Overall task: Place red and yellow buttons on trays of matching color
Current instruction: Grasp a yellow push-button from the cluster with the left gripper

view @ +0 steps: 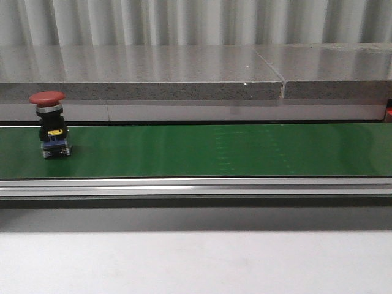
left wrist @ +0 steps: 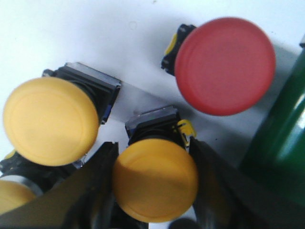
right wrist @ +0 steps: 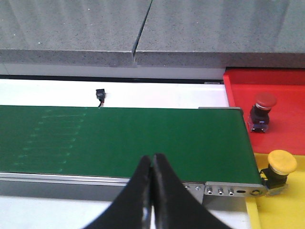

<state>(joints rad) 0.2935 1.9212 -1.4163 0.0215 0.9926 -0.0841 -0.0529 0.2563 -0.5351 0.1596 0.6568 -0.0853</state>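
Observation:
My left gripper is shut on a yellow button; its black fingers press against both sides of the cap above a white surface. Close beside it stand another yellow button and a red button, and a third yellow cap peeks in at the frame edge. One red button stands upright at the left end of the green belt. My right gripper is shut and empty over the belt's near edge. Beyond the belt's end, the red tray holds a red button and the yellow tray a yellow button.
A grey stone ledge runs behind the belt, and an aluminium rail along its front. A small black connector sits on the white strip behind the belt. The belt's green edge lies just beside the button cluster.

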